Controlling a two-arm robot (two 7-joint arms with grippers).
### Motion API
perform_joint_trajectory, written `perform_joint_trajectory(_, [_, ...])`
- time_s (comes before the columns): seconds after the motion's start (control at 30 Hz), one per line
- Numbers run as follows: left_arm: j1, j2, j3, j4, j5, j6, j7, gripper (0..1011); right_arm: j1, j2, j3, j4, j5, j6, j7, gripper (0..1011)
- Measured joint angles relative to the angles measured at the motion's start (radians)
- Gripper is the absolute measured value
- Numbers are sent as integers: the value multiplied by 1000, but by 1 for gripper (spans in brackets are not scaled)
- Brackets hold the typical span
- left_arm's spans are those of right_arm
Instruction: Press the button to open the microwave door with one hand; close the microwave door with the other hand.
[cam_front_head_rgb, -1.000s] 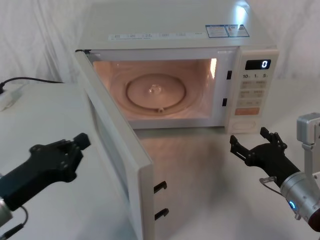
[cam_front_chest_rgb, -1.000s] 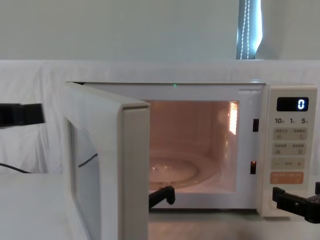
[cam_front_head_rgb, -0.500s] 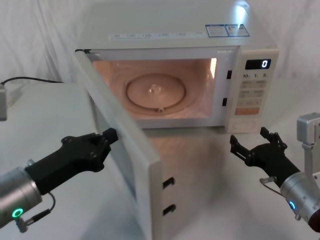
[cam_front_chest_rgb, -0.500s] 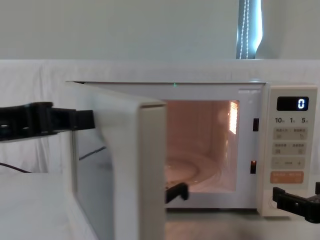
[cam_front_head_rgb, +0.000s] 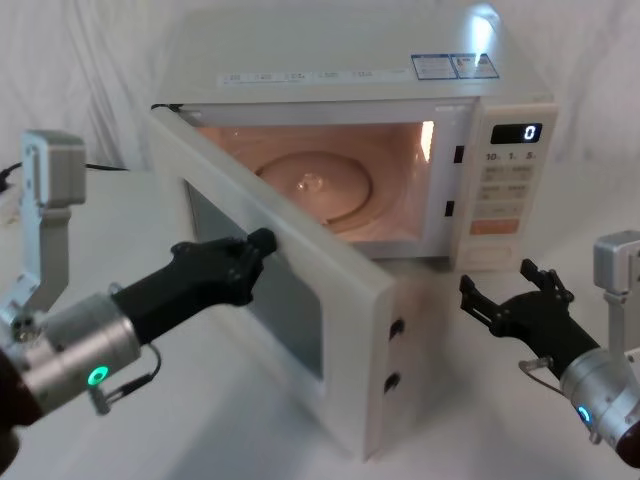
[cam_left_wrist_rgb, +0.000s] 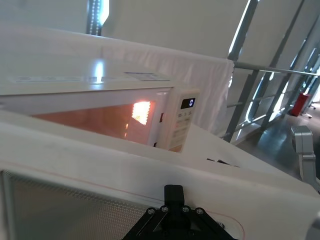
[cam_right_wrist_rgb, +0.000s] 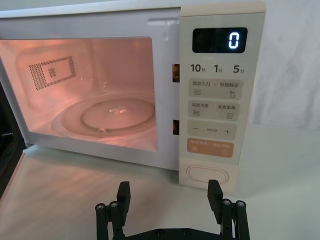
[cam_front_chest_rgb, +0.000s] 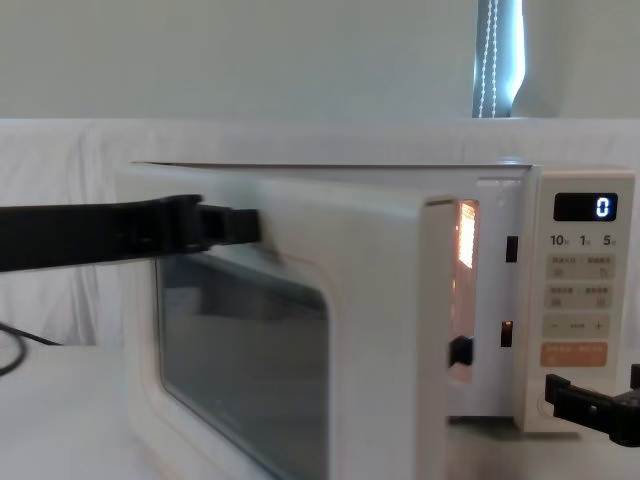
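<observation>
The microwave door (cam_front_head_rgb: 350, 335) stands about half open, with the lit cavity (cam_front_head_rgb: 330, 185) behind it. My left gripper (cam_front_head_rgb: 262, 241) is shut, its tip pressed against the door's outer face beside the dark window (cam_front_head_rgb: 270, 300). In the left wrist view the same tip (cam_left_wrist_rgb: 173, 191) rests on the cream door (cam_left_wrist_rgb: 100, 170); in the chest view it (cam_front_chest_rgb: 243, 224) touches the door (cam_front_chest_rgb: 370, 330) near its top. The cream oval button (cam_right_wrist_rgb: 207, 174) sits under the orange key. My right gripper (cam_right_wrist_rgb: 169, 200) hovers open just in front of it, also visible low on the right (cam_front_head_rgb: 507, 290).
The microwave body (cam_front_head_rgb: 350, 50) stands on a white-draped table (cam_front_head_rgb: 250, 430). Its display (cam_right_wrist_rgb: 220, 40) reads 0. A black cable (cam_front_head_rgb: 105, 166) runs along the far left. My left arm's silver wrist bracket (cam_front_head_rgb: 48, 200) rises at the left, the right arm's (cam_front_head_rgb: 620, 265) at the right edge.
My left gripper has pushed forward and to the right against the door, swinging it from wide open to about half shut. The right gripper has stayed put.
</observation>
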Motion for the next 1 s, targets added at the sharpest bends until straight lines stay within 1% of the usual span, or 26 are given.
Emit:
perform_joint_trajectory(0.03, [-12, -4, 11, 8, 3, -1, 1, 0, 0, 0, 0, 0, 0, 0, 0, 1002])
perform_joint_trajectory(0.07, [-35, -12, 33, 24, 9, -3, 2, 0, 0, 0, 0, 0, 0, 0, 0, 1002])
perform_joint_trajectory(0.13, [-58, -20, 54, 40, 16, -4, 4, 0, 0, 0, 0, 0, 0, 0, 0, 1002])
perform_joint_trajectory(0.17, [-81, -29, 78, 56, 24, -5, 4, 0, 0, 0, 0, 0, 0, 0, 0, 1002])
perform_joint_trajectory(0.27, [-117, -43, 110, 83, 33, -6, 5, 0, 0, 0, 0, 0, 0, 0, 0, 1002])
perform_joint_trajectory(0.3, [-136, -52, 127, 96, 38, -7, 7, 0, 0, 0, 0, 0, 0, 0, 0, 1002])
perform_joint_trajectory(0.37, [-156, -61, 142, 113, 43, -9, 10, 0, 0, 0, 0, 0, 0, 0, 0, 1002])
perform_joint_trajectory(0.4, [-174, -70, 155, 128, 47, -12, 15, 0, 0, 0, 0, 0, 0, 0, 0, 1002])
perform_joint_trajectory(0.6, [-235, -98, 198, 178, 69, -26, 46, 0, 0, 0, 0, 0, 0, 0, 0, 1002])
perform_joint_trajectory(0.83, [-280, -118, 235, 224, 104, -43, 103, 0, 0, 0, 0, 0, 0, 0, 0, 1002])
perform_joint_trajectory(1.0, [-301, -132, 251, 253, 130, -51, 129, 0, 0, 0, 0, 0, 0, 0, 0, 1002])
